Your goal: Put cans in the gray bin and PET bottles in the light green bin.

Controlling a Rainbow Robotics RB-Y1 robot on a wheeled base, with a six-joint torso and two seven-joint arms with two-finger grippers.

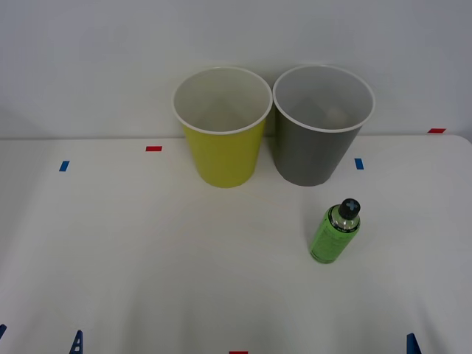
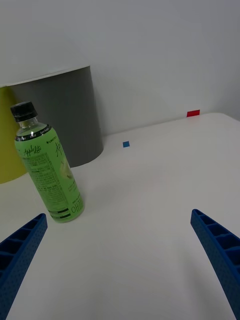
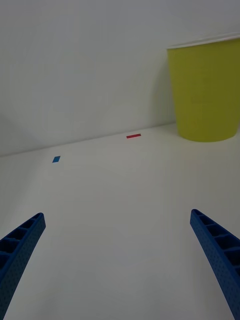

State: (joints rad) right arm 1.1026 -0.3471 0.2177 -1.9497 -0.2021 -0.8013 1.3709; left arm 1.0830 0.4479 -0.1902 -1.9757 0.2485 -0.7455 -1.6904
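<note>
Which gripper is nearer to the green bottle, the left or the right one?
The right gripper. The green bottle stands just ahead of its open jaws; the left gripper, also open, is farther away, off to the left.

3 cameras: 1 overhead, 2 low at the wrists.

The front view looks forward and down from above onto the white table [image 1: 147, 251], taking in both bins and the wall behind. The right wrist view sits low near the tabletop, facing the wall, close to the green bottle [image 2: 47, 170] with the gray bin [image 2: 65, 120] behind it. The left wrist view, equally low, faces the wall and catches the light green bin [image 3: 207, 90]. Both wrist views share that bin with the front view.
</note>
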